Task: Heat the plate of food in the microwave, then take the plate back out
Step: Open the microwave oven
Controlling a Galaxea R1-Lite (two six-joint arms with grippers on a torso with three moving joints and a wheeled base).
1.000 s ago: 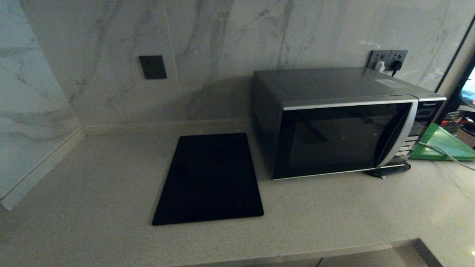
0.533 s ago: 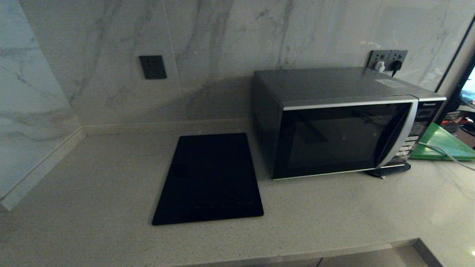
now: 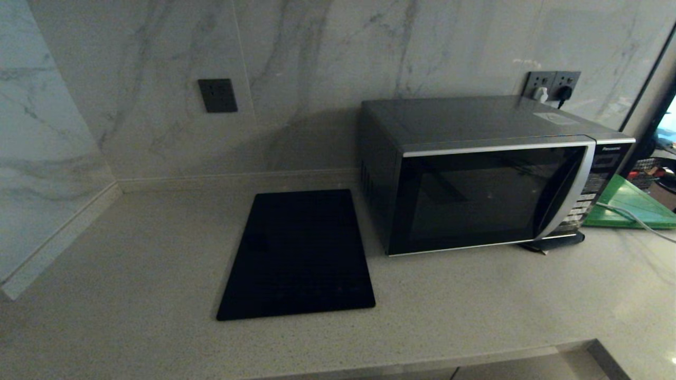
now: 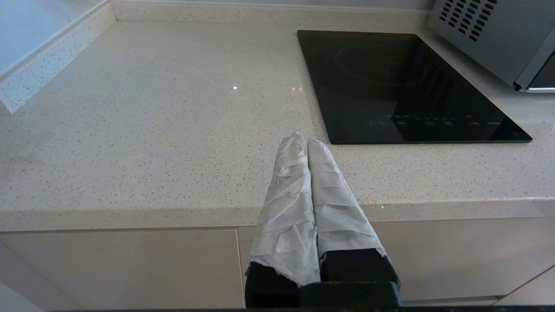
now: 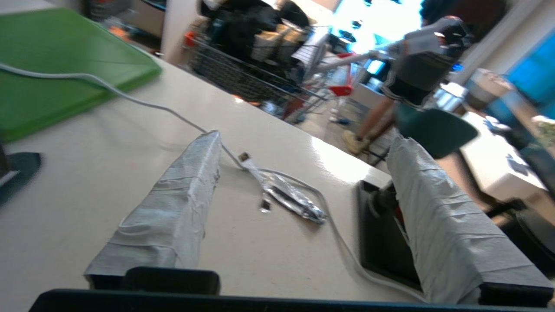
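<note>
The microwave (image 3: pixel 488 174) stands on the pale speckled surface (image 3: pixel 132 295) against the marble wall, door closed, with "Panasonic" just legible at the top of its button panel (image 3: pixel 589 192) on the right; the button labels are too small to read. A white sticker on its top cannot be read either. Through the dark glass nothing of the plate can be made out, and it is not seen anywhere on the surface. To the left of the microwave lies a flat black panel (image 3: pixel 298 256), whose row of small touch marks along the near edge shows in the left wrist view (image 4: pixel 429 123). The left hand (image 4: pixel 303 141) hangs near the front edge of the surface, its two cloth-wrapped fingers (image 4: pixel 288 190) pressed together with nothing between them, touching nothing. The right hand (image 5: pixel 303 147) hovers over the surface to the right of the microwave, its taped fingers (image 5: pixel 182 203) spread wide and empty, above a white cable (image 5: pixel 130 97) that runs over a green board (image 5: pixel 52 65). The board (image 3: pixel 631 206) lies just right of the microwave.
</note>
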